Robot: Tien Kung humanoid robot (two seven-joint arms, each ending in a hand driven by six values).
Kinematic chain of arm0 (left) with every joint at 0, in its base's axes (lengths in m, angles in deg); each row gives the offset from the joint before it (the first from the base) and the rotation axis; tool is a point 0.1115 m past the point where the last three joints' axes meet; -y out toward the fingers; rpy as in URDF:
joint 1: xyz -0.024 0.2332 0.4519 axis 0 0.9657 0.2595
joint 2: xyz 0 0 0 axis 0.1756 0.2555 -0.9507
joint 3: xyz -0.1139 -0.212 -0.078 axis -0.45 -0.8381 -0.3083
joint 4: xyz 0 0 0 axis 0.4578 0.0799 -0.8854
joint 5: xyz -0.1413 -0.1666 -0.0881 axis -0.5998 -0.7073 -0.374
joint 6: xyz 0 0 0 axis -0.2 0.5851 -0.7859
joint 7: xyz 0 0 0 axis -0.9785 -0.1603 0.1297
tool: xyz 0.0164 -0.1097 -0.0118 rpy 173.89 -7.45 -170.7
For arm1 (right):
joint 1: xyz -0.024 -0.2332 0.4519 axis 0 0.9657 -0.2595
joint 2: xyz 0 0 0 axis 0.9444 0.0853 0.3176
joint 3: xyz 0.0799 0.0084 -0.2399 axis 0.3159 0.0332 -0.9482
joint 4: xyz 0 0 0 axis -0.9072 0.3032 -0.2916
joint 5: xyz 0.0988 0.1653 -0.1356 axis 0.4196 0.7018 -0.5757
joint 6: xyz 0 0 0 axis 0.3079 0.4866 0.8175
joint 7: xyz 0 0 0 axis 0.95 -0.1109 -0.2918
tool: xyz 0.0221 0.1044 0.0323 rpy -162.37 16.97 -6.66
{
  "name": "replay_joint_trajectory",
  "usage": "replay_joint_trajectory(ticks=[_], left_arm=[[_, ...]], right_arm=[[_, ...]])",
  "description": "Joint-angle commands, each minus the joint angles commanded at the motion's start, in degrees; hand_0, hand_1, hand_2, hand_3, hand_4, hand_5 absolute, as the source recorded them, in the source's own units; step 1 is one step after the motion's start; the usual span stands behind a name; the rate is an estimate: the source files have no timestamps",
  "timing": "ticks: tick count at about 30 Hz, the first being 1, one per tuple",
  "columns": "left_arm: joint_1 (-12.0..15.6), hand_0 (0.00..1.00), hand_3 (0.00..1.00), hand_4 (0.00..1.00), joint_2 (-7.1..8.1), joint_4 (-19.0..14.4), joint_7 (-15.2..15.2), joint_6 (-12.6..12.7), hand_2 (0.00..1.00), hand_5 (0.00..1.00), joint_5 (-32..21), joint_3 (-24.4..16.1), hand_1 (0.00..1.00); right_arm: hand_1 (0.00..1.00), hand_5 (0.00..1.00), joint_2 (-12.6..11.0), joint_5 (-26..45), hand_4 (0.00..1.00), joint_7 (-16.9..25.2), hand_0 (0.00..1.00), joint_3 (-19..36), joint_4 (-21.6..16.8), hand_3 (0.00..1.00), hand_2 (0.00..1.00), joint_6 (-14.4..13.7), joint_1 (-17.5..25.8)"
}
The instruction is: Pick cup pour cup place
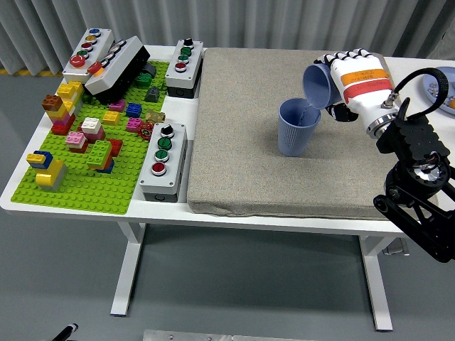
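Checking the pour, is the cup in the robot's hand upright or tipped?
Tipped: the held cup in the right hand leans mouth-down over the standing cup.

Green baseplate (85,188) with coloured bricks (92,145) at left; button boxes (163,162) beside grey mat (242,135)

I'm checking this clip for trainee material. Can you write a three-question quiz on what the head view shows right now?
1. True or false: the tilted blue ribbed cup held in the right hand has its mouth over the upright blue ribbed cup.
2. What does the upright cup stand on? A) grey fabric mat B) green brick baseplate C) bare white table
3. Fill in: the left hand is ____.

Key: 1 true; 2 A; 3 out of view.
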Motion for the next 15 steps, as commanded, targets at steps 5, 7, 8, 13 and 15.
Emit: replay_joint_trajectory(ticks=[5,7,8,13,15], left_arm=[[0.0,0.838,0.790,0.626,0.01,0.0,0.0,0.0,0.883,0.998,0.0,0.0,0.810],[0.0,0.838,0.790,0.625,0.01,0.0,0.0,0.0,0.883,0.998,0.0,-0.1,0.811],[0.0,0.838,0.790,0.625,0.01,0.0,0.0,0.0,0.883,0.998,0.0,0.0,0.811],[0.1,0.838,0.790,0.625,0.00,0.0,0.0,0.0,0.883,0.998,0.1,0.0,0.811],[0.1,0.838,0.790,0.625,0.01,0.0,0.0,0.0,0.883,0.998,0.0,0.0,0.811]], right_arm=[[0.680,0.069,-0.3,-0.1,0.750,0.1,0.838,-0.4,0.0,0.643,0.553,-0.4,-0.2],[0.681,0.068,-0.4,-0.3,0.748,0.1,0.840,-0.6,0.0,0.641,0.553,-0.7,-0.2],[0.681,0.068,-0.3,-0.3,0.748,0.1,0.840,-0.6,0.0,0.641,0.553,-0.7,-0.2],[0.681,0.066,-0.4,-0.4,0.747,0.1,0.842,-0.7,0.1,0.641,0.554,-0.7,-0.2],[0.681,0.066,-0.3,-0.5,0.747,0.0,0.842,-0.7,0.1,0.641,0.554,-0.7,-0.2]])
